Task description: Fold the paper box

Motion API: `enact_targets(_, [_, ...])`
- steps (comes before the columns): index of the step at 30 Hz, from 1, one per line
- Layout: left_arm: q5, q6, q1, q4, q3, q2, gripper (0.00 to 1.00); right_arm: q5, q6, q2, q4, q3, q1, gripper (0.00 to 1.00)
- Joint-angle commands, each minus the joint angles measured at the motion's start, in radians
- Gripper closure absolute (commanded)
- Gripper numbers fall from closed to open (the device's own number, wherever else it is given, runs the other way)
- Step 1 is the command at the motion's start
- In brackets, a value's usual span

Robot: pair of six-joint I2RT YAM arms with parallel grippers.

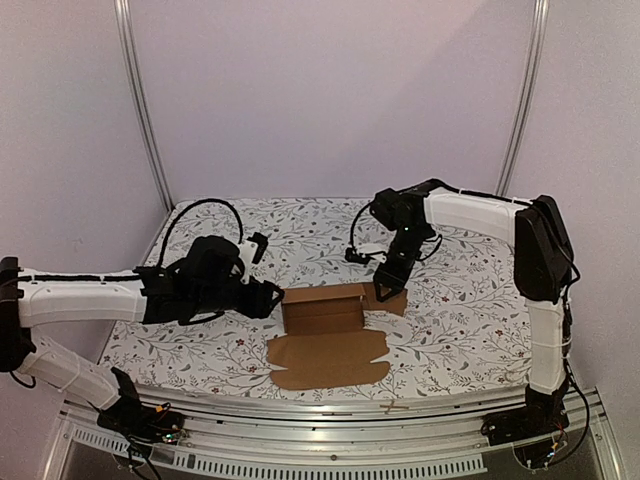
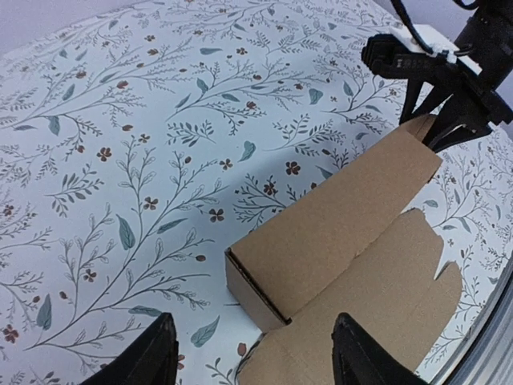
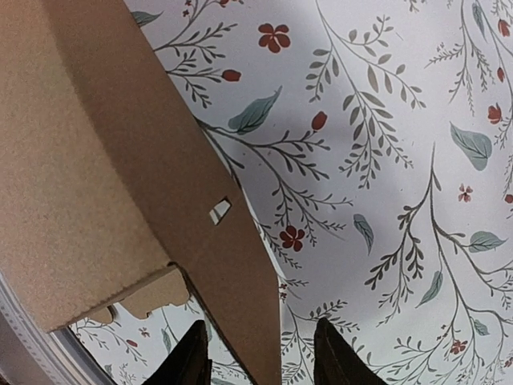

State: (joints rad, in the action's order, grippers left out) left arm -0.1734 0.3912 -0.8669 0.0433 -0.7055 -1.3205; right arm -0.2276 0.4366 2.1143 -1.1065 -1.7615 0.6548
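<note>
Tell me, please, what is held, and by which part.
The right hand straddles the end flap of the box; a firm grip cannot be told. The left hand holds nothing.

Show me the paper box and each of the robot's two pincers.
paper box [image 1: 322,312]: top view, on its raised folded part.
left pincer [image 2: 255,341]: left wrist view, midway between its fingertips.
right pincer [image 3: 258,349]: right wrist view, midway between its fingertips.

no text, label, brand, number or sign could be read in any of the views. a few pale marks stood on the black wrist housing of the right arm [image 2: 405,58], seen from the left wrist camera, but they were too small and blurred to make out.
</note>
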Motion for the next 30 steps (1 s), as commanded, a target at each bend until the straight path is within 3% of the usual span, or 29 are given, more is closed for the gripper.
enact_targets(1, [-0.005,-0.087,0.032,0.141,-0.125,0.034,0.31,-0.006,0.041,-0.062,-0.019,0.034,0.006,0.52])
enact_targets(5, [0.078,-0.185,0.054,0.224,-0.311,-0.129,0.28,-0.111,0.059,-0.192,-0.021,0.107,-0.034,0.42])
enact_targets(9, [0.216,-0.258,0.070,0.249,-0.478,-0.338,0.30,-0.213,0.097,-0.305,-0.021,0.175,-0.118,0.42])
enact_targets(13, [0.353,-0.307,0.078,0.251,-0.562,-0.474,0.32,-0.235,0.147,-0.321,-0.019,0.204,-0.197,0.45])
enact_targets(22, [0.445,-0.311,0.081,0.184,-0.535,-0.560,0.36,0.008,0.171,-0.215,0.181,0.271,-0.228,0.56])
enact_targets(30, [0.460,-0.301,0.088,0.159,-0.508,-0.568,0.37,0.027,0.233,-0.134,0.209,0.294,-0.092,0.59])
